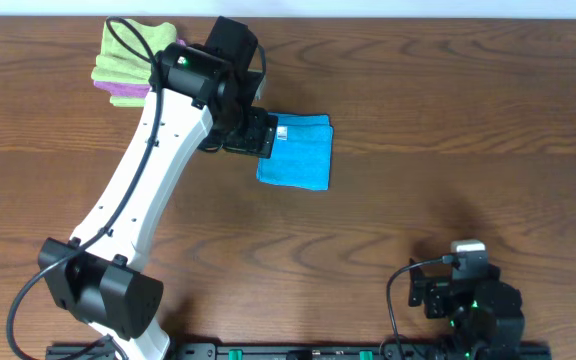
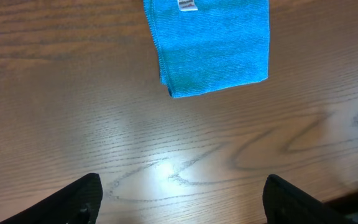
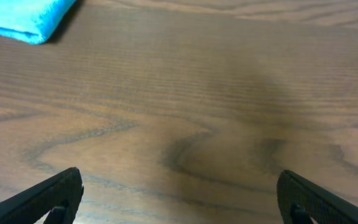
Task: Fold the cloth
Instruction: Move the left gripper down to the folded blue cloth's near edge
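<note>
Right gripper [image 3: 180, 196] sits at the front of the table [image 1: 448, 190], jaws wide apart, holding nothing. Further in, the cloth [image 1: 298, 152] lies as a neat folded rectangle. The left gripper [image 2: 185, 199] hovers just beside its left edge, also spread and empty. A low sweep there could snag a layer and flip it undone, I'd guess. Green cloth [image 1: 128, 45] and purple cloth [image 1: 123, 96] are piled at the far corner, blocking nothing.

Table [image 1: 448, 90]: dark brown wood, boards running side to side, with strong wavy grain; fills nearly the whole overhead view. Pale strip [image 1: 368, 8] along the far edge: possibly wall or floor, too thin to tell. Black rail [image 1: 298, 352] along the near edge. Light: one soft bright patch [image 2: 166, 171] reflected on the wood, left wrist view.
</note>
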{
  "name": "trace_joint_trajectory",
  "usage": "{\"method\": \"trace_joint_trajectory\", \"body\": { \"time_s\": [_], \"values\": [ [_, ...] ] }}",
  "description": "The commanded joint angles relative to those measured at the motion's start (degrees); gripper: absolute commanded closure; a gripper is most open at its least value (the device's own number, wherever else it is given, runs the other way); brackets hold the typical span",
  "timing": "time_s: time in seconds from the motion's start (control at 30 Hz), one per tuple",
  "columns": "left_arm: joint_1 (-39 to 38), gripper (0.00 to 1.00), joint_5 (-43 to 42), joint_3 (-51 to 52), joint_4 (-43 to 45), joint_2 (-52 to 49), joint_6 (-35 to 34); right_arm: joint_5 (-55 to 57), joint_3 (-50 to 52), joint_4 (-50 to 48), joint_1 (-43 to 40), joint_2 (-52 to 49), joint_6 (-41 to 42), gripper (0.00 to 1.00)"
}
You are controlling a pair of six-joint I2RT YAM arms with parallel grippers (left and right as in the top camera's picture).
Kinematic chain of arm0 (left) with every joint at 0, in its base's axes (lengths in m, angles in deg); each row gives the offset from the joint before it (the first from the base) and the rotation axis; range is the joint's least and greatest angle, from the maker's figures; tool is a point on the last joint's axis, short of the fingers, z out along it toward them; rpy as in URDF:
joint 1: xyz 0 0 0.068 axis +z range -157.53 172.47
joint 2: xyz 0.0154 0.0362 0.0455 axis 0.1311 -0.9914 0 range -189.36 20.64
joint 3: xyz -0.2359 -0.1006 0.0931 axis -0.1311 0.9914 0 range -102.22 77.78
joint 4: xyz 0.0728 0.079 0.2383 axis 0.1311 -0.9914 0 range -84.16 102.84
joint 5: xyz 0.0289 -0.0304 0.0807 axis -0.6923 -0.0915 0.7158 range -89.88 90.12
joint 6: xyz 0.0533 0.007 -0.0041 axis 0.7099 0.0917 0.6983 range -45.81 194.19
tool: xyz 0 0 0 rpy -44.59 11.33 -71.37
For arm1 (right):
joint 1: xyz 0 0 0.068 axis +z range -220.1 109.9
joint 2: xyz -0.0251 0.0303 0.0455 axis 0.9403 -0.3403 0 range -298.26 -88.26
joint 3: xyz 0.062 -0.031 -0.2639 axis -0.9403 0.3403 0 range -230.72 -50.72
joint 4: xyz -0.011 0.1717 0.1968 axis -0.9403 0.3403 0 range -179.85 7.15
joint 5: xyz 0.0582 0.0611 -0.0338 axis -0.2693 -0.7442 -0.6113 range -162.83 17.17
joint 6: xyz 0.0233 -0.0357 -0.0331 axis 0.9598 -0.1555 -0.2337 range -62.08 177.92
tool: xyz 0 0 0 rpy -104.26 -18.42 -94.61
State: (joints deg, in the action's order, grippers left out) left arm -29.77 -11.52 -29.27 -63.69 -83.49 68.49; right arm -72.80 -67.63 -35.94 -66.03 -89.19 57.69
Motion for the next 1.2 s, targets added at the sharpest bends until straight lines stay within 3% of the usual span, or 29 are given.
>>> {"method": "trace_joint_trajectory", "body": {
  "time_s": [0.0,0.33,0.5,0.57,0.67,0.83,0.97,1.17],
  "values": [
    [0.0,0.12,0.2,0.0,0.0,1.0,0.0,0.6,0.9,-0.4,-0.7,0.6,0.8,0.01],
    [-0.3,0.05,-0.1,0.8,0.9,0.7,2.8,0.6,3.9,-3.0,-0.7,0.6,0.8,0.01],
    [-3.0,0.04,-0.5,8.5,6.5,0.4,0.4,0.6,3.9,-3.0,-0.7,0.6,0.8,0.01],
    [-4.3,0.05,-0.4,12.0,10.0,0.4,-2.3,0.6,3.9,-3.0,-0.7,0.6,0.8,0.00],
    [-6.2,0.04,-0.2,18.0,16.8,0.4,-14.6,0.6,3.9,-3.0,-0.7,0.6,0.8,0.01],
    [-8.2,0.02,2.2,20.5,20.1,0.4,-32.0,0.6,3.9,-3.0,-0.7,0.6,0.8,0.01],
    [-9.9,0.05,1.5,20.4,25.6,0.4,-33.6,0.6,3.9,-3.0,-0.7,0.6,0.8,0.01],
    [-10.3,0.05,8.8,20.4,22.9,0.4,-33.8,0.6,3.9,-3.0,-0.7,0.6,0.8,0.01]
  ]
}}
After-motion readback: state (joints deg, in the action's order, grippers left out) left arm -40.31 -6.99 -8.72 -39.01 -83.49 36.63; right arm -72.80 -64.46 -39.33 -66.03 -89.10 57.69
